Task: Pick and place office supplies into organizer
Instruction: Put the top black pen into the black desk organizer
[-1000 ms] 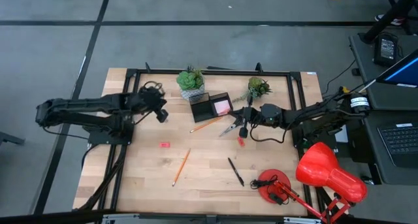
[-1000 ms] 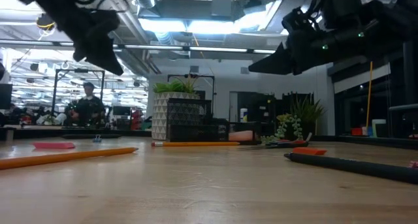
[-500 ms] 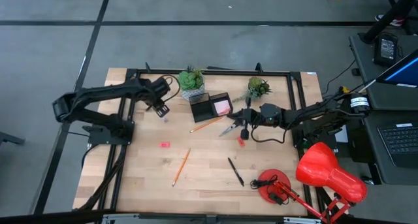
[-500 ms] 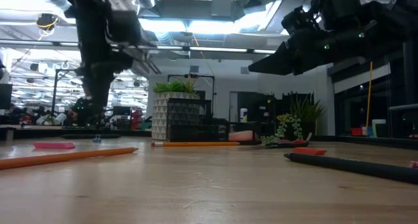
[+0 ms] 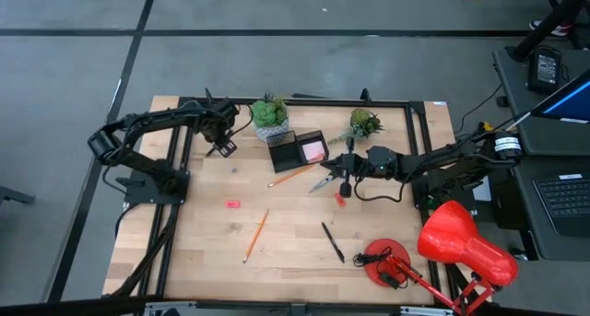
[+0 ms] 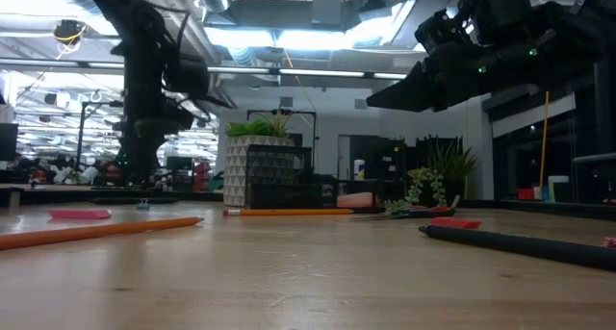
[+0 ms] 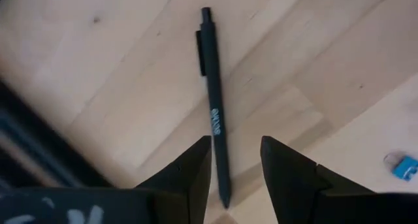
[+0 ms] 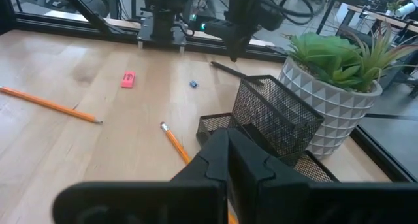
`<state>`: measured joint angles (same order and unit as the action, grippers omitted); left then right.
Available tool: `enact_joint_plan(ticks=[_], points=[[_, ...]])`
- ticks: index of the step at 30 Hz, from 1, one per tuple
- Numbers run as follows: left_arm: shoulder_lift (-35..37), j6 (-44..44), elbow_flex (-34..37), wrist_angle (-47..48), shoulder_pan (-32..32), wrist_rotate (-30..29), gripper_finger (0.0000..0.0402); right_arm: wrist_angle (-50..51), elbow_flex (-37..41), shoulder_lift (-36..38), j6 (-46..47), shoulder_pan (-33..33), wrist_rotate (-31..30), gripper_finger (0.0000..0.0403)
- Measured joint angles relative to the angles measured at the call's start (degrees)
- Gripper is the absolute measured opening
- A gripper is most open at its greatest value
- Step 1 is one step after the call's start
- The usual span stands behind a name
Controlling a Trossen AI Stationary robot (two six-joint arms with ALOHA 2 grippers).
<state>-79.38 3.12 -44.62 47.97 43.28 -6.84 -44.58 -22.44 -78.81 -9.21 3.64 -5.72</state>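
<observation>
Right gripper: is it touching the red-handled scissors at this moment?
Apart. The low view shows the shut right gripper hanging well above the table, with open air beneath it, while the red-handled scissors lie flat on the tabletop.

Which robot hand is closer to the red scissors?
The right. The right gripper hangs shut just beside the scissors, nearly over them. The left gripper is open, far off across the table, past the organizer, above a black pen.

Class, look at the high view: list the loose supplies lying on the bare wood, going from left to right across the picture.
Red eraser → orange pencil → second orange pencil → scissors → black pen.
</observation>
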Motion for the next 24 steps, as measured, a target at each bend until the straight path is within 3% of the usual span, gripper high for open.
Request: enact_joint_plan(ticks=[4,14,24], points=[[-2.9,-2.3,0.0,-2.4,1.9,2.0,0.0129,0.2,0.0,0.0,0.0,0.0,0.0,0.0012],[-9.0,-6.4,0.0,-4.6,5.1,-1.1,0.0143,1.3,0.0,-0.1,0.0,0.0,0.0,0.0012],[-13.8,-9.7,-0.7,-5.7,6.3,2.5,0.0143,3.0,0.0,-0.1,0.0,0.0,0.0,0.0012]])
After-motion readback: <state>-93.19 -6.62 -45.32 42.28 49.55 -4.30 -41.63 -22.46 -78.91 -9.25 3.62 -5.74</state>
